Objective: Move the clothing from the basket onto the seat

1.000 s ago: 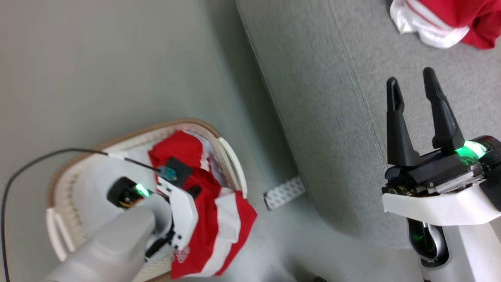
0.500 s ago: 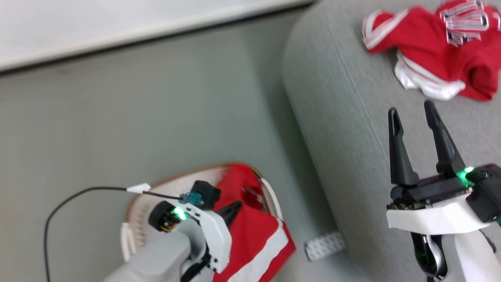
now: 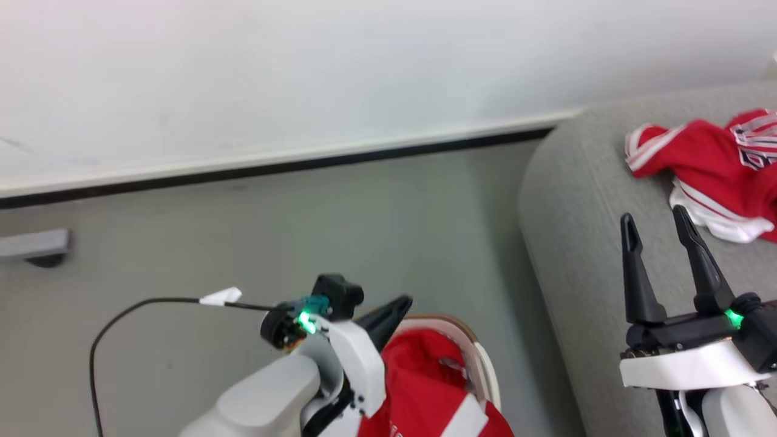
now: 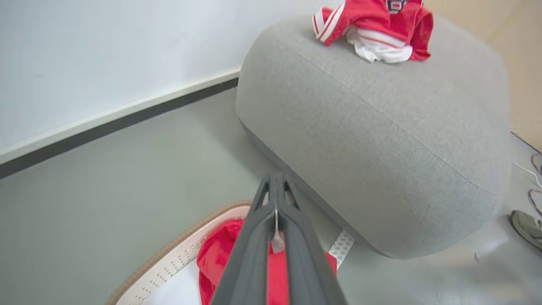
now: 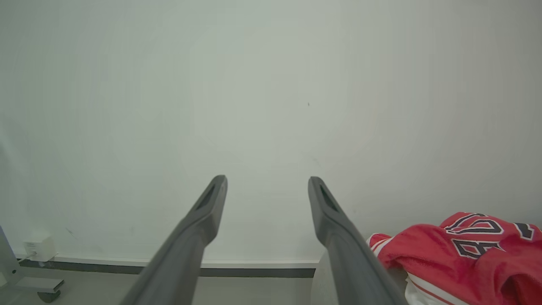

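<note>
My left gripper is shut above the basket, a white tub with a tan rim. A red piece of clothing with a white stripe lies in the basket below it. In the left wrist view the fingers press together with red fabric under them and the basket below. The grey seat stands to the right, with more red and white clothing lying on top. My right gripper is open and holds nothing, over the seat's near edge, with the clothing to its right.
A white wall with a dark baseboard runs behind the grey floor. A grey stand foot is at the far left. A black cable trails from my left wrist. A white perforated strip and a shoe lie beside the seat.
The head camera has tilted up, bringing the wall into view. My left gripper has risen out of the basket. The right gripper has stayed open.
</note>
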`<state>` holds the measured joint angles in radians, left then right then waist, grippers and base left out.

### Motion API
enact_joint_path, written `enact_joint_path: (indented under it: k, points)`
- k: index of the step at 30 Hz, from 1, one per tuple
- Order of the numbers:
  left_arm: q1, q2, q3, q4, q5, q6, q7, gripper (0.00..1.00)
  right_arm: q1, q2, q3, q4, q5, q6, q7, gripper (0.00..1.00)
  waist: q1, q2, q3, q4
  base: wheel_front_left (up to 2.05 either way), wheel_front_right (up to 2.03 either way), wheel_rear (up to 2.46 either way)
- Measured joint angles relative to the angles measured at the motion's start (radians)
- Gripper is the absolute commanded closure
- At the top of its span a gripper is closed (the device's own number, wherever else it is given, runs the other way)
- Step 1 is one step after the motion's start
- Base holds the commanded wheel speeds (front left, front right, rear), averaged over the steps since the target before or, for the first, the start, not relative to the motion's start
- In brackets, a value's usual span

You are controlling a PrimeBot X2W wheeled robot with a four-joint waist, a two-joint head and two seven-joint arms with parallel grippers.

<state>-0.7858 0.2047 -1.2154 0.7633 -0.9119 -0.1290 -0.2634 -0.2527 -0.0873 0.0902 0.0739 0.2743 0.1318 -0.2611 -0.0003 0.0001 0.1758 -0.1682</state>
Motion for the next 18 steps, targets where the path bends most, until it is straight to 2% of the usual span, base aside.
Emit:
enact_joint_path:
  k: [4, 5, 6, 7, 18]
  points:
    - [0.029, 0.029, 0.125, -0.104, 0.07, 0.038, -0.001, 1.0, 0.021, -0.009, -0.003, 0.006, 0.01, 0.0, 0.0, 0.0, -0.0001, 0.0, -0.042, 0.041, 0.0, 0.0, 0.0]
    - [0.046, 0.041, 0.162, -0.132, 0.09, 0.052, -0.001, 0.89, 0.027, -0.011, -0.001, 0.007, 0.01, 0.0, 0.0, 0.0, 0.0, 0.0, -0.051, 0.049, 0.0, 0.0, 0.0]
    - [0.063, 0.054, 0.194, -0.162, 0.104, 0.062, -0.001, 0.37, 0.033, -0.011, 0.001, 0.009, 0.011, 0.0, 0.0, 0.0, 0.0, 0.0, -0.06, 0.056, 0.0, 0.0, 0.0]
    - [0.081, 0.068, 0.232, -0.192, 0.117, 0.071, -0.001, 0.0, 0.036, -0.013, 0.002, 0.01, 0.014, 0.0, 0.0, 0.0, 0.0, 0.0, -0.068, 0.063, 0.0, 0.0, 0.0]
    - [0.308, 0.179, 0.574, -0.449, 0.256, 0.159, -0.001, 0.0, 0.089, -0.037, 0.018, 0.024, 0.033, 0.0, 0.0, 0.0, 0.0001, 0.0, -0.13, 0.109, 0.0, 0.0, 0.0]
